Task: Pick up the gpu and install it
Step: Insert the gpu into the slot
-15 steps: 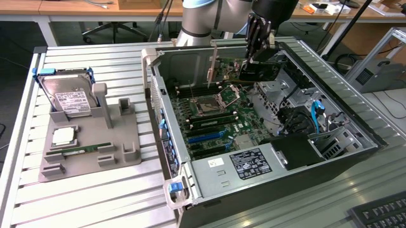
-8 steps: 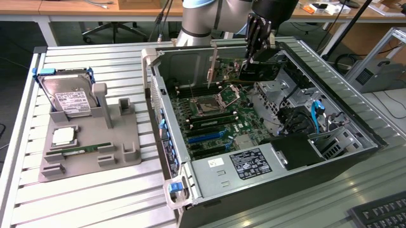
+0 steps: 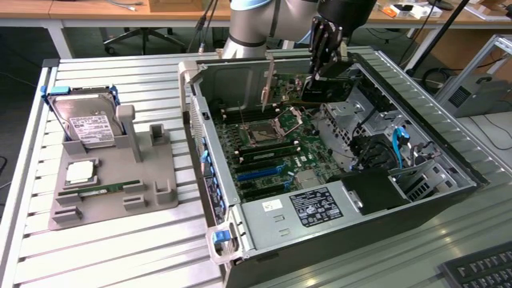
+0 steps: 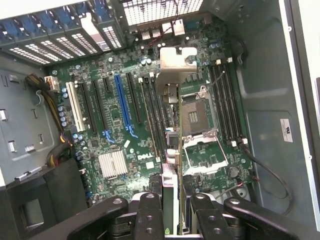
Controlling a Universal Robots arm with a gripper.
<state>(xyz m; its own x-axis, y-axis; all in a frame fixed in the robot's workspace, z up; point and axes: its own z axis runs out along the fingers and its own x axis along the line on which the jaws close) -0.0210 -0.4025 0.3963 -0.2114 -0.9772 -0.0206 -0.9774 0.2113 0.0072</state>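
The gpu (image 3: 323,91) hangs over the far end of the open computer case (image 3: 264,219), with its black block and its thin silver end bracket (image 3: 270,81) showing. My gripper (image 3: 327,72) comes down from above and holds the card's top edge. In the wrist view the gpu (image 4: 171,150) appears edge-on between the black fingers (image 4: 150,215), its silver bracket (image 4: 177,62) at the far end. It hovers above the motherboard (image 4: 115,145), over the area between the black expansion slots and the CPU socket (image 4: 197,117). The card is not seated in any slot.
A blue expansion slot (image 4: 122,105) and a white one (image 4: 75,107) lie beside the black slots. On the exterior view's left, a grey holder (image 3: 112,192) carries a silver hard drive (image 3: 88,123), a CPU (image 3: 80,172) and a memory stick (image 3: 108,189). A keyboard (image 3: 480,270) sits at the lower right.
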